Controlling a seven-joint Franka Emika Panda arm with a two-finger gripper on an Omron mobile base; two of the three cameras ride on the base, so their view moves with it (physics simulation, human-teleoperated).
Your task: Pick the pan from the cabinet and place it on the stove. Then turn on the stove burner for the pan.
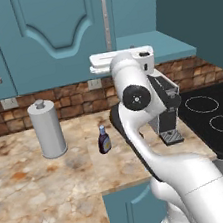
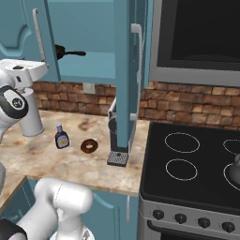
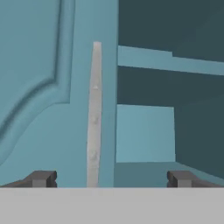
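Note:
The pan sits on the shelf inside the open cabinet, its thin black handle pointing right. In the hand view my gripper is open, nothing between its fingertips. It faces the edge of a teal cabinet door with a long silver bar handle, and the dark open cabinet lies to the right of that. The white hand hovers high at the left, in front of the cabinet doors. The stove lies to the right with white burner rings and a row of black knobs.
An open cabinet door juts out edge-on over the counter. A coffee machine stands beside the stove. On the counter are a white canister, a small bottle and a donut. A grey kettle sits on the stove under the microwave.

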